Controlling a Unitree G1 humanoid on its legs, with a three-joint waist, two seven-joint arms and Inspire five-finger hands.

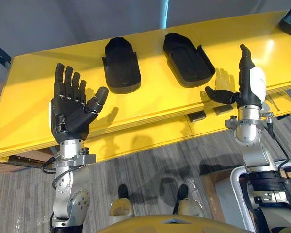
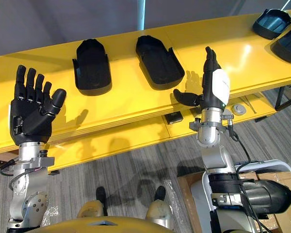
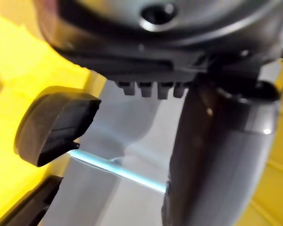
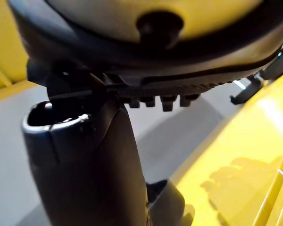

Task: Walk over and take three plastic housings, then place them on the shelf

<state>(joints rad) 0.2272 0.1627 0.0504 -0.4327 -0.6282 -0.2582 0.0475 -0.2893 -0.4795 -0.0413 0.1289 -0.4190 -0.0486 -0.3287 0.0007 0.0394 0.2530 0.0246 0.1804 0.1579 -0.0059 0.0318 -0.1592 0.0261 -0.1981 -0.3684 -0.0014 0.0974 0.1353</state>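
Left hand [image 1: 70, 109] is held out forward on a roughly level forearm with its palm facing the head camera. Its fingers are straight and spread, its thumb is angled out to the side, and it holds nothing. It hangs over the table's near edge, toward the left end. The right hand [image 1: 245, 87] is also held out forward on a roughly level forearm and is seen edge-on. Its fingers are straight and together, pointing forward, and its thumb juts sideways toward the other hand. It has a white cover on its outer side, it is equally empty, and it sits in front of the near edge further right.

Neither hand touches the black plastic housings. The left housing [image 1: 121, 65] and the right housing [image 1: 186, 58] lie side by side, slightly apart, on the yellow table [image 1: 155, 104], toward its far edge around the middle. A third housing [image 2: 270, 22] and a fourth housing [image 2: 288, 46] rest at the far right corner, well apart from the first pair.

A small dark block [image 2: 174, 117] sits under the near edge. Grey floor [image 1: 150, 160] spreads below.
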